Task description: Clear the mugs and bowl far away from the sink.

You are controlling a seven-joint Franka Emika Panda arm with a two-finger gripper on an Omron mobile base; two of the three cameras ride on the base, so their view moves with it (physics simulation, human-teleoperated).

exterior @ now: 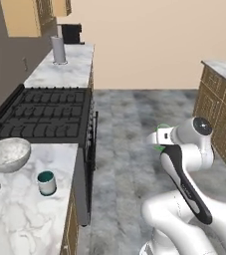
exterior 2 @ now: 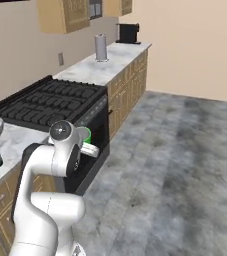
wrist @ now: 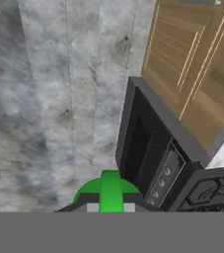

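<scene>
While gripper clamps green mug above floor, teal mug, bowl on counter

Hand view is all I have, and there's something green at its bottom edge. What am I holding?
Observer: The green mug. The right base view shows it at the hand, with the fingers shut on it, out over the floor in front of the stove.
Operator: Where's the other mug?
Observer: The dark teal mug stands upright on the marble counter next to the stove.
Operator: And the bowl?
Observer: The bowl is on that same counter, closer to the stove than the teal mug and not touching it.
</scene>
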